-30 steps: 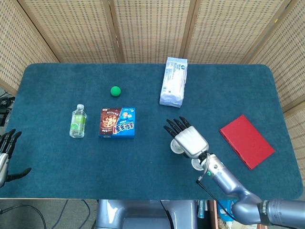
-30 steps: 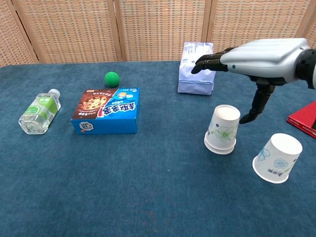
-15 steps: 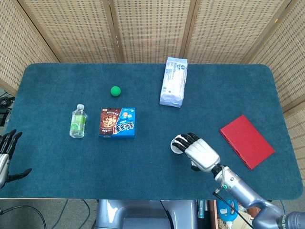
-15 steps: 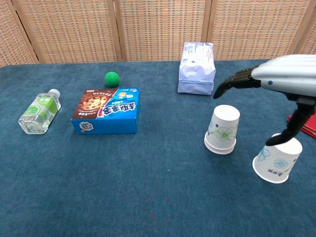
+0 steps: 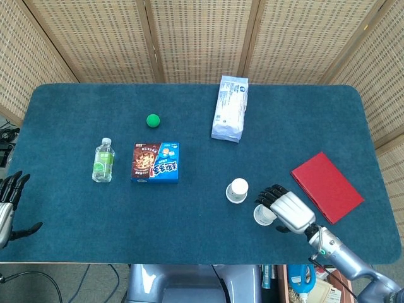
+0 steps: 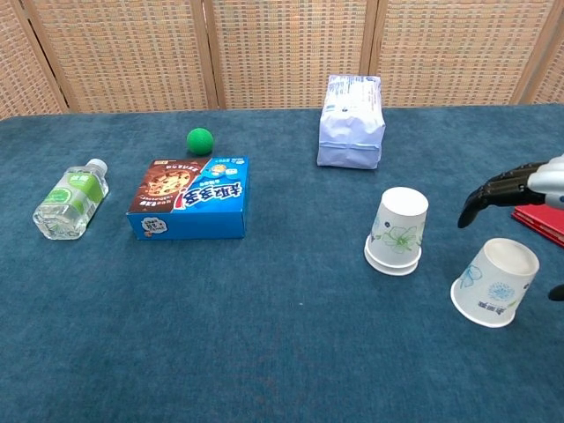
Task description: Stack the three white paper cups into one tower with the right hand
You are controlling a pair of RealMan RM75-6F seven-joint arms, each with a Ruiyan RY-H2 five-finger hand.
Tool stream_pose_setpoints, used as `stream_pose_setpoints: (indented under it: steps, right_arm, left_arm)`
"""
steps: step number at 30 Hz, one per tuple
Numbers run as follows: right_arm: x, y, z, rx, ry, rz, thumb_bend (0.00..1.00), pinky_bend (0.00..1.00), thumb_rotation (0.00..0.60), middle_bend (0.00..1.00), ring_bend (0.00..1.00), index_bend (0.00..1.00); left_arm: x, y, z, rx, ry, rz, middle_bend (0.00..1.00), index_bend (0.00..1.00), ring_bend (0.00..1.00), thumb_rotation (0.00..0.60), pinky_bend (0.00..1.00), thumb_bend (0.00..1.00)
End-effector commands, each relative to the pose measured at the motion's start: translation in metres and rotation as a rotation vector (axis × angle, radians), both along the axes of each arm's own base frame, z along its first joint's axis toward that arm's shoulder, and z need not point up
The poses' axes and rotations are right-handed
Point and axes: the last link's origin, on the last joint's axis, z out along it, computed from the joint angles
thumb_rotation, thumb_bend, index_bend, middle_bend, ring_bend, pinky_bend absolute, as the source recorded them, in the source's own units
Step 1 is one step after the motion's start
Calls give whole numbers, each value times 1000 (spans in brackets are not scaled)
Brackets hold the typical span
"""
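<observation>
Worktop (image 5: 76, 214): 2 cup positions are seen at its 5 o'clock part.
Right hand (image 5: 287, 211): empty, fingers curled loosely, poised over the single cup.
Stacked cups (image 6: 398, 231): mouth-down, axis vertical, apparently 2 nested.
Single cup (image 6: 495, 282): mouth-down; it should be gripped around the wall and lowered squarely onto the stack.

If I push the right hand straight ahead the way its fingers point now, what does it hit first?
Probably the two-cup stack. The right hand hovers over the single cup, fingers aimed toward the stack. Its height is unclear, so it might pass over the top.
</observation>
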Motion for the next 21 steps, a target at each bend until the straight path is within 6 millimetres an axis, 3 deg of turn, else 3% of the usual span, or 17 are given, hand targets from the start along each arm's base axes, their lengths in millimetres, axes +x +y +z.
stream_pose_setpoints:
  steps: [1, 9, 21]
  right_arm:
    - [-7, 0, -4, 2, 1, -16, 64, 228, 600, 323, 225, 277]
    - [-13, -7, -14, 3, 19, -45, 225, 231, 600, 362, 263, 302]
    - [-20, -15, -20, -26, 11, -49, 326, 316, 600, 509, 406, 452]
  left_arm:
    - [0, 0, -1, -1, 3, 3, 0, 0, 0, 600, 0, 126]
    - [-1, 0, -1, 5, 6, 5, 0, 0, 0, 600, 0, 126]
    - [-1, 1, -2, 1, 9, 11, 0, 0, 0, 600, 0, 126]
